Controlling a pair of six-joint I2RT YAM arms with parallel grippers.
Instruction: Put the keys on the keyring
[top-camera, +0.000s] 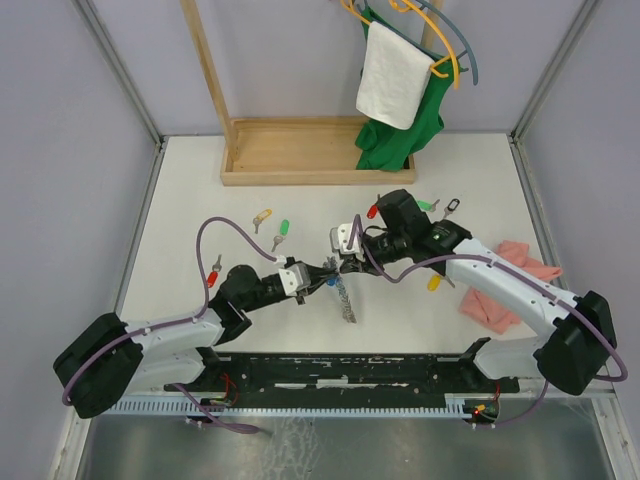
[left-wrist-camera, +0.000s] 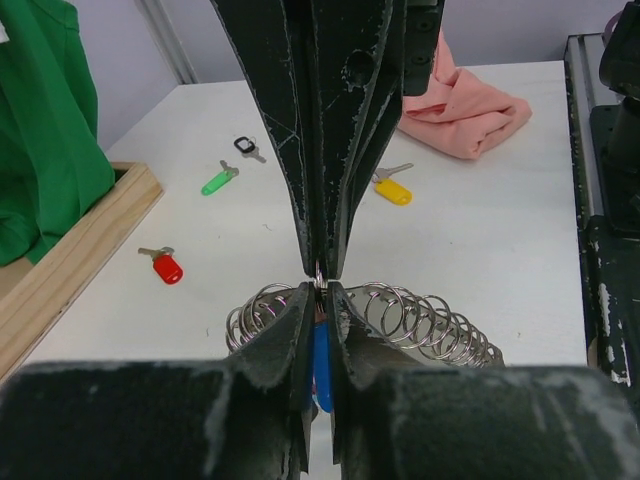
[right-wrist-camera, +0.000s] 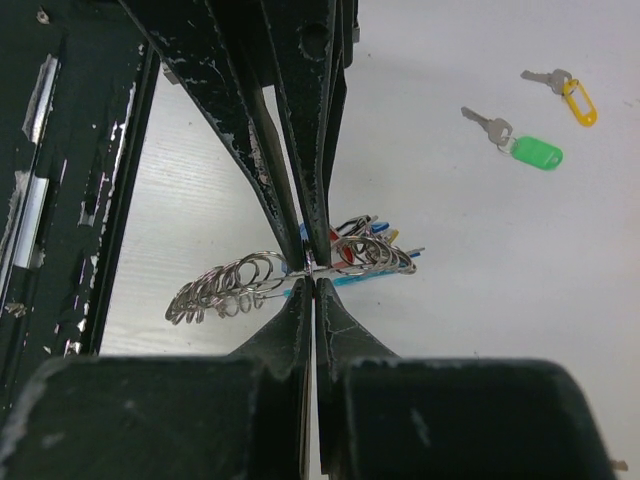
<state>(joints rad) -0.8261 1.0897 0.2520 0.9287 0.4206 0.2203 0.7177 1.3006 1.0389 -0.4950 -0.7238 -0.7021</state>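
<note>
The keyring is held up above mid-table as a grey coil of rings, with a bunch of tagged keys at one end. My left gripper is shut on a blue-tagged key right at the coil; its jaws are pressed together. My right gripper meets it tip to tip and is shut on the keyring's wire. Loose keys lie around: red, yellow, green, red, green, black and yellow.
A pink cloth lies at the right under the right arm. A wooden stand base sits at the back, with a green garment and a white towel hanging above it.
</note>
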